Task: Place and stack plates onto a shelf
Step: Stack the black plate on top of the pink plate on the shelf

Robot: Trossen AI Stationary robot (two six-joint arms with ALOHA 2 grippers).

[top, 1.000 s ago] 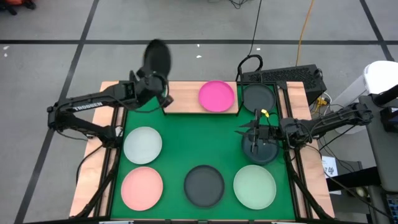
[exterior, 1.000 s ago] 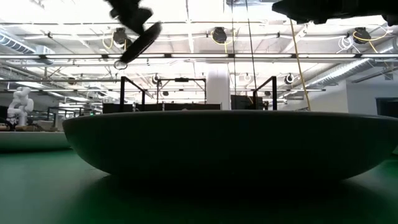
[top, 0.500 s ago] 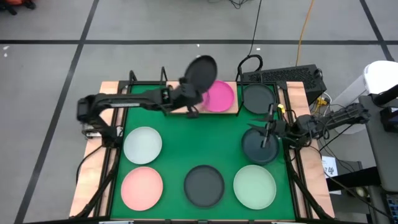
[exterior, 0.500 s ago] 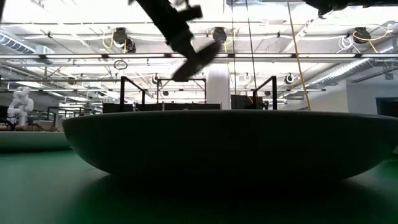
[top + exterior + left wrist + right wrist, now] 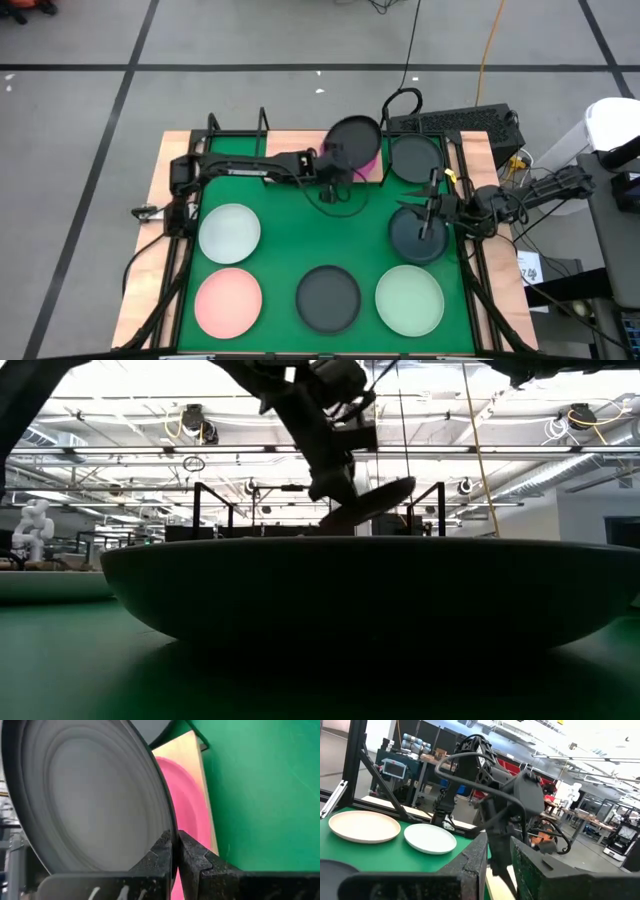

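Two grippers: the left gripper [image 5: 335, 172] pinches a round black plate [image 5: 352, 142] over the hot pink round plate [image 5: 370, 164]; the right gripper [image 5: 425, 207] looks partly open.

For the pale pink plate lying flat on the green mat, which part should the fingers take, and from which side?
Probably the rim. The pale pink plate lies flat on the green mat, shallow, with a slightly raised edge, so one finger goes over the rim and one outside it, coming from above. Its edge toward the dark plate beside it looks free, so the left gripper could reach it there.
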